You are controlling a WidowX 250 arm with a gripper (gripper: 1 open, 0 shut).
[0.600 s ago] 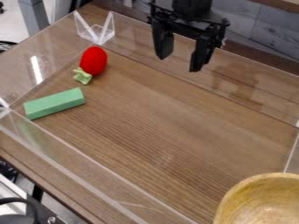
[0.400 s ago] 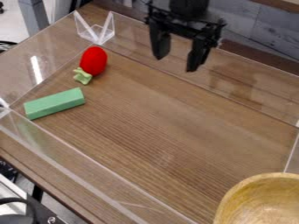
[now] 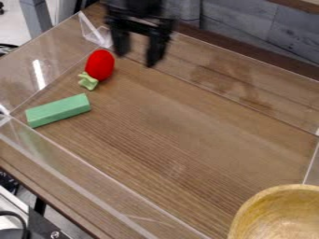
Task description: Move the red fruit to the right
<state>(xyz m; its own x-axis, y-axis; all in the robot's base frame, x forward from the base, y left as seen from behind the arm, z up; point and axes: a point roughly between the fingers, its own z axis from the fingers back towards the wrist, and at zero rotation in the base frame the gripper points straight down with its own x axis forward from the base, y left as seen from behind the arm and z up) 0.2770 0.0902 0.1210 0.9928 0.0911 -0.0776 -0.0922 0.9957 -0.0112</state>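
The red fruit (image 3: 100, 64) is being supported by the wooden counter (image 3: 187, 135), near the green block (image 3: 58, 110). Above the counter, the blurred fingers (image 3: 122, 45) are being held apart, released. No writing is being made legible.

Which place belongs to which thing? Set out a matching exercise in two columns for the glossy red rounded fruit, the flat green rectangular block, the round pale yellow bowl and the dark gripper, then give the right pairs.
Things
1. glossy red rounded fruit
2. flat green rectangular block
3. round pale yellow bowl
4. dark gripper

Places
A. at the bottom right corner of the picture, partly cut off
B. near the top of the picture, blurred
C. between the gripper and the green block in the picture
D. at the left of the picture, below the red fruit

Right pairs: 1-C, 2-D, 3-A, 4-B
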